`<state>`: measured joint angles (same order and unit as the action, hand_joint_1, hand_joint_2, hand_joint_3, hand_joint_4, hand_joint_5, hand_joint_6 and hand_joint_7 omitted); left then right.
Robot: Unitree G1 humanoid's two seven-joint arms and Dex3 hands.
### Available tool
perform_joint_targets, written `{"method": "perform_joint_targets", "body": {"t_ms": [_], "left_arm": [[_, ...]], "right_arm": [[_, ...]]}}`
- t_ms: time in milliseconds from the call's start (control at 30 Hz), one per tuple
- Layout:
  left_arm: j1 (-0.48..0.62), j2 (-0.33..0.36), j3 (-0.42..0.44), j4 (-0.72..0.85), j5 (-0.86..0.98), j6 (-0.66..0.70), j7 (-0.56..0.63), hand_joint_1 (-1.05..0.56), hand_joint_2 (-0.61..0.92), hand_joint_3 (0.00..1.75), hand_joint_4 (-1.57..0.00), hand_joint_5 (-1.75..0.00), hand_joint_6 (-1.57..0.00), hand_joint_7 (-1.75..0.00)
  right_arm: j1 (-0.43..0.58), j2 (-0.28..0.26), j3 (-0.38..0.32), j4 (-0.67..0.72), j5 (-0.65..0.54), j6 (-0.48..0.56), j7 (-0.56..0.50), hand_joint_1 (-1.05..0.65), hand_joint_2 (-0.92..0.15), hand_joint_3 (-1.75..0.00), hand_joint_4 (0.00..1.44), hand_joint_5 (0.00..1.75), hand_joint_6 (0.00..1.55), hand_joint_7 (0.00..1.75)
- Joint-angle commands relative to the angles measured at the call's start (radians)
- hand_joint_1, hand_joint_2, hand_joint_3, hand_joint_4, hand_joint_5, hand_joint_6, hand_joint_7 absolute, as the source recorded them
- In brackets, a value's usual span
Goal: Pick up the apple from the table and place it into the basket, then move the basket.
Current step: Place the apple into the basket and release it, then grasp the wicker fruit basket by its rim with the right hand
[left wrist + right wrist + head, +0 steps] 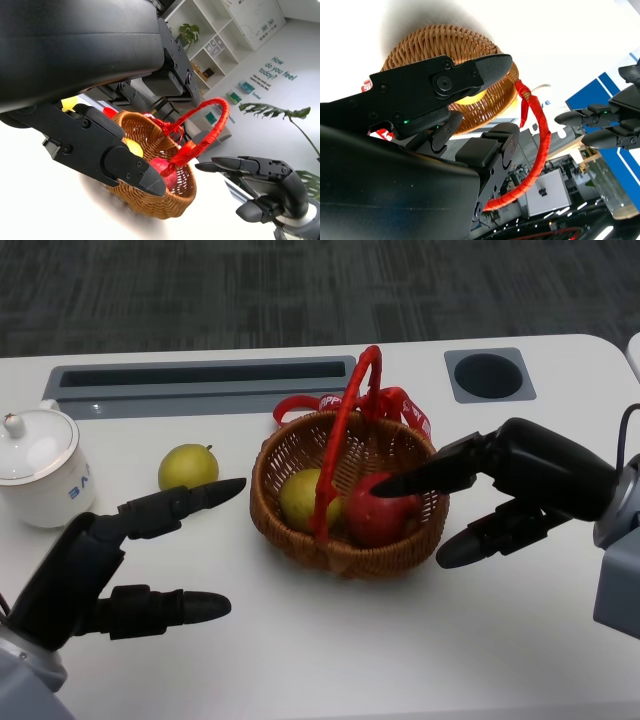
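Note:
The red apple [378, 510] lies inside the wicker basket [380, 562], beside a yellow-green fruit [300, 498]. The basket has a red wrapped handle [345, 420] standing upright and a red ribbon at the back. My right hand [520, 480] is at the basket's right side with its fingers apart: one reaches over the rim above the apple, another stays outside the wall. It holds nothing. My left hand [110, 560] is open on the basket's left, a short way off. The left wrist view shows the basket [160, 200], the apple [161, 167] and my right hand [260, 185].
A second yellow-green fruit [187, 466] sits on the table just beyond my left fingertips. A white lidded pot [38, 465] stands at the far left. A long grey slot [200, 375] and a round recess [488, 375] lie along the back of the table.

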<state>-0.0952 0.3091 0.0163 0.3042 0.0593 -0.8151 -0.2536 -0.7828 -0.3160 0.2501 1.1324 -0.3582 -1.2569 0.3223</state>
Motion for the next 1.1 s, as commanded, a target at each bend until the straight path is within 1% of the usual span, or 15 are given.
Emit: {"method": "perform_joint_targets", "body": {"t_ms": [33,100,133,233,300,367,433,500,633,733,900,1000,1100], "left_arm": [[0.005,0.017,0.024,0.012,0.008,0.003,0.021,-0.29,0.73,0.00,-0.54,0.00,-0.53,0.00],[-0.001,0.016,0.030,0.023,0.007,0.006,0.022,-0.27,0.73,0.00,-0.52,0.00,-0.51,0.00],[-0.005,0.015,0.032,0.030,0.007,0.008,0.023,-0.27,0.73,0.00,-0.51,0.00,-0.50,0.00],[-0.013,0.010,0.037,0.049,0.004,0.009,0.027,-0.28,0.74,0.00,-0.50,0.00,-0.49,0.00],[-0.016,0.005,0.039,0.059,-0.004,0.005,0.030,-0.29,0.74,0.00,-0.50,0.00,-0.49,0.00],[-0.017,0.000,0.041,0.063,-0.014,0.008,0.030,-0.29,0.75,0.00,-0.50,0.00,-0.49,-0.01],[-0.019,-0.003,0.043,0.065,-0.018,0.011,0.033,-0.29,0.75,0.01,-0.49,0.00,-0.50,-0.01],[-0.021,-0.005,0.046,0.069,-0.020,0.010,0.035,-0.28,0.75,0.01,-0.49,0.00,-0.50,-0.01],[-0.028,-0.009,0.052,0.083,-0.024,0.005,0.035,-0.27,0.76,0.00,-0.49,0.00,-0.50,0.00],[-0.030,-0.013,0.054,0.079,-0.019,0.006,0.037,-0.27,0.75,0.00,-0.50,0.00,-0.50,0.00],[-0.019,-0.022,0.055,0.052,-0.011,0.013,0.046,-0.28,0.76,0.00,-0.50,0.00,-0.51,0.00],[-0.011,-0.023,0.056,0.039,-0.009,0.017,0.050,-0.30,0.76,0.00,-0.49,0.00,-0.50,0.00],[-0.007,-0.026,0.058,0.031,-0.003,0.018,0.058,-0.31,0.77,0.00,-0.50,0.00,-0.50,0.00]], "right_arm": [[0.044,0.013,-0.008,-0.043,0.129,0.034,0.094,-0.61,-0.90,-0.01,0.77,0.00,0.67,0.00],[0.080,0.028,-0.010,-0.103,0.241,0.098,0.190,-0.60,-0.87,0.00,0.73,0.00,0.63,0.00],[0.100,0.035,-0.011,-0.144,0.298,0.147,0.242,-0.59,-0.85,0.00,0.70,0.00,0.60,0.00],[0.161,0.050,-0.020,-0.292,0.446,0.349,0.374,-0.55,-0.80,0.00,0.61,0.00,0.54,0.00],[0.196,0.053,-0.027,-0.392,0.513,0.502,0.431,-0.50,-0.78,0.00,0.56,0.00,0.50,0.00],[0.224,0.052,-0.034,-0.489,0.559,0.670,0.461,-0.45,-0.77,0.00,0.55,0.01,0.47,0.00],[0.245,0.050,-0.044,-0.576,0.587,0.830,0.468,-0.43,-0.75,0.00,0.57,0.02,0.46,0.00],[0.259,0.050,-0.053,-0.641,0.598,0.945,0.466,-0.41,-0.75,0.00,0.59,0.02,0.47,0.01],[0.263,0.047,-0.061,-0.719,0.587,1.117,0.462,-0.40,-0.74,0.00,0.61,0.02,0.48,0.01],[0.255,0.048,-0.061,-0.730,0.557,1.174,0.451,-0.41,-0.73,0.00,0.63,0.03,0.51,0.02],[0.242,0.047,-0.051,-0.698,0.499,1.185,0.447,-0.44,-0.72,0.00,0.66,0.03,0.55,0.03],[0.237,0.040,-0.038,-0.659,0.453,1.141,0.456,-0.48,-0.73,0.00,0.66,0.02,0.56,0.02],[0.221,0.038,-0.028,-0.584,0.402,1.050,0.455,-0.52,-0.74,-0.01,0.66,0.01,0.57,0.01]]}}
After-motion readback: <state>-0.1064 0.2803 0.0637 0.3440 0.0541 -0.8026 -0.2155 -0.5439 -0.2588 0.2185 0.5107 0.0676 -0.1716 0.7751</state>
